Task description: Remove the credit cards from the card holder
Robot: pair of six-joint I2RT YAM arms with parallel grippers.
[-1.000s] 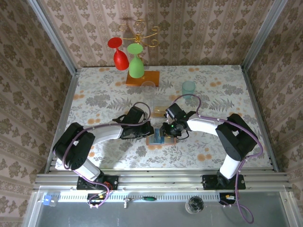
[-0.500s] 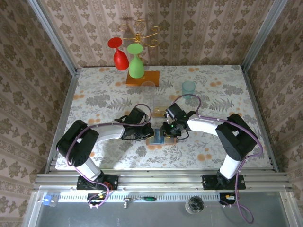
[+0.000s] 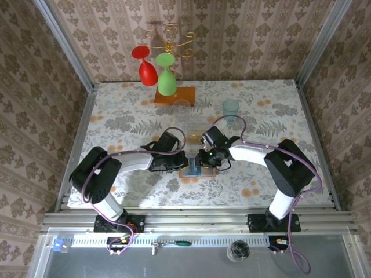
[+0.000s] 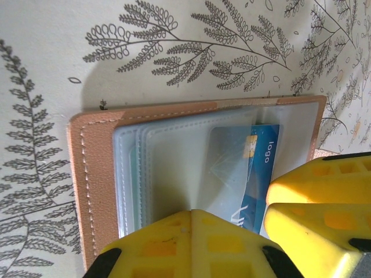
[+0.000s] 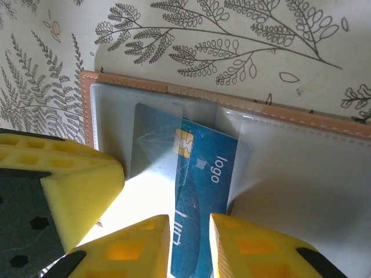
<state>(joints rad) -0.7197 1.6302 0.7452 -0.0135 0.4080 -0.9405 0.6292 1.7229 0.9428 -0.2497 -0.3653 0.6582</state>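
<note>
Right wrist: gripper (image 5: 189,243) astride credit card (image 5: 200,174)

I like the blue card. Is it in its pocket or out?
Partly out. Part of the card lies under the clear pocket and looks pale; the rest shows bright blue, uncovered.

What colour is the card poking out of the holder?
The credit card is teal-blue with a gold chip; right wrist view.

From high behind, looking down over the whole bench (image 3: 127,110). From 2 wrists, up close, opposite sides, sharing the blue credit card (image 5: 200,191) in the card holder (image 4: 93,174).
</note>
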